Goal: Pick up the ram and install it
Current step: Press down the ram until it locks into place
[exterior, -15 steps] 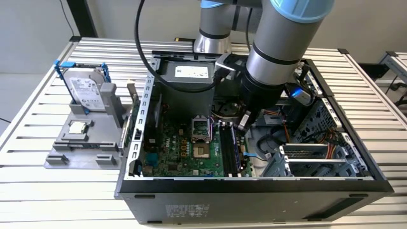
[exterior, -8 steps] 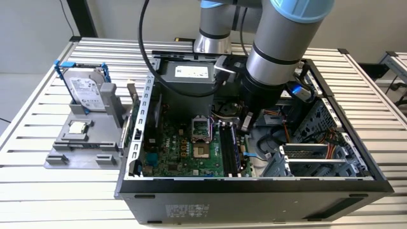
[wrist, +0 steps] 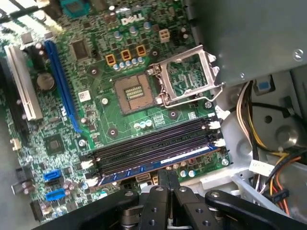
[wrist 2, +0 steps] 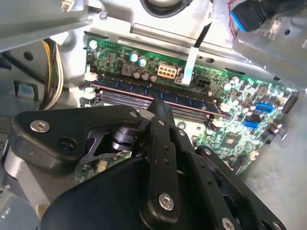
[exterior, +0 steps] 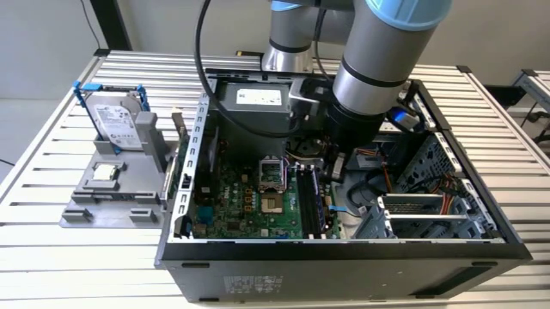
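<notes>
Exterior view: the arm (exterior: 378, 58) reaches down into an open computer case (exterior: 344, 257) that lies on its side on a slatted counter (exterior: 51, 257), with its lower end over the memory slots (exterior: 311, 199) of the green motherboard (exterior: 232, 199). Toward the exterior view's left, outside the case, a grey holder (exterior: 112, 199) carries a hard drive (exterior: 113, 119) in a blue frame, standing upright, and a small square processor chip (exterior: 105, 172) lying flat in front of it. In both wrist views the ram (wrist: 144, 166) (wrist 2: 192, 100) is standing on edge in the outermost of the parallel black slots, the one closest to the arm, and runs the full length of that slot with its bluish face showing. The jaws are together, with only a hairline seam between the two black fingertips (wrist: 161, 176) (wrist 2: 160, 108), and they are not clamped around anything. The tips hover above the ram's upper edge near its middle and do not touch it. The slots beside the ram hold no sticks. Farther across the board in the first wrist view, the processor socket (wrist: 136, 93) lies bare with its metal lid (wrist: 187, 76) swung open beside it. Bundles of yellow, orange and black wires (wrist: 249, 124) run along the case wall past the end of the slots.
</notes>
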Robot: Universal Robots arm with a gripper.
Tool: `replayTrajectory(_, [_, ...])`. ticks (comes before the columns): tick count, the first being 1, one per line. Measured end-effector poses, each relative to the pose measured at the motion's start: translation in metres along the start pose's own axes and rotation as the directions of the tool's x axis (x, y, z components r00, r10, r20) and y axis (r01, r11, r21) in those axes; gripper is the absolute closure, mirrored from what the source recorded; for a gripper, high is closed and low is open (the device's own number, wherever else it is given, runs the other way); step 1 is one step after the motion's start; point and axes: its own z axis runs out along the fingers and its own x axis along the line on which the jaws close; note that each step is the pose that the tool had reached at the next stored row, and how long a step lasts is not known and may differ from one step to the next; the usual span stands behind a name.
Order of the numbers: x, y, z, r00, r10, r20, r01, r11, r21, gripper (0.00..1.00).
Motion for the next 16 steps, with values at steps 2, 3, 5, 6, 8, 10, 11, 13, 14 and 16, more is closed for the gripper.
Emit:
replayTrajectory(2, [0.0, 0.0, 0.0, 0.9994, -0.034, -0.0012, 0.034, 0.9994, -0.0003, 1.0])
replayTrajectory(3, [0.0, 0.0, 0.0, 0.9987, -0.051, -0.0018, 0.051, 0.9987, -0.0004, 1.0])
replayTrajectory(5, [0.0, 0.0, 0.0001, 0.9966, -0.083, -0.0028, 0.083, 0.9966, -0.0007, 1.0])
replayTrajectory(6, [0.0, 0.0, 0.0002, 0.9952, -0.098, -0.0034, 0.098, 0.9952, -0.0009, 1.0])
replayTrajectory(8, [0.0, 0.0, 0.0004, 0.9919, -0.127, -0.0042, 0.127, 0.992, -0.0013, 1.0])
replayTrajectory(10, [0.0, 0.0, 0.0005, 0.9879, -0.155, -0.0051, 0.155, 0.9879, -0.0016, 1.0])
replayTrajectory(11, [0.0, 0.0, 0.0006, 0.9859, -0.167, -0.0054, 0.167, 0.9859, -0.0017, 1.0])
replayTrajectory(13, [0.0, 0.0, 0.0008, 0.9808, -0.195, -0.0063, 0.195, 0.9808, -0.0022, 1.0])
replayTrajectory(14, [0.0, 0.0, 0.0008, 0.9785, -0.206, -0.0065, 0.206, 0.9785, -0.0023, 1.0])
replayTrajectory(16, [0.0, 0.0, 0.001, 0.975, -0.222, -0.0068, 0.222, 0.975, -0.0026, 1.0])
